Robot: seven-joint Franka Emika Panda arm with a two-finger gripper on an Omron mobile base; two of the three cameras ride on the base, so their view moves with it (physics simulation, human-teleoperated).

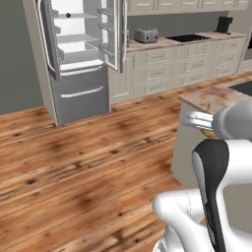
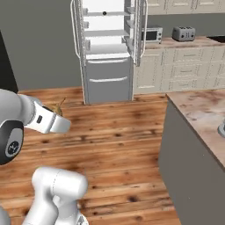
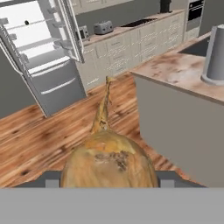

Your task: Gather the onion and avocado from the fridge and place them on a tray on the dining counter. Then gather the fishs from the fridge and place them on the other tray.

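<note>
The onion sat clamped in my claw, its golden-brown bulb filling the lower middle of the hand view and its dry stalk pointing up and away from the fingers. From the base views I could only catch that stalk poking past the wrist, so I trusted the hand view for the grip: the claw was closed on the onion, one finger on each side, with the bulb bulging well above them.

I was carrying it over the wooden floor, between the fridge, whose doors stood open well ahead, and the dining counter, whose marbled tabletop edge lay just ahead to the right. I judged this to be the transport leg, with the avocado and the fish yet to fetch.

To do it well, I reckoned I should keep the wrist level and move smoothly, because a round, slick bulb held low on its sides could roll out of the fingers. I would lift it clear of the tabletop's rim before swinging in, and steer wide of the grey cylinder. I could not see the tray from here, so I would find it before lowering.
</note>
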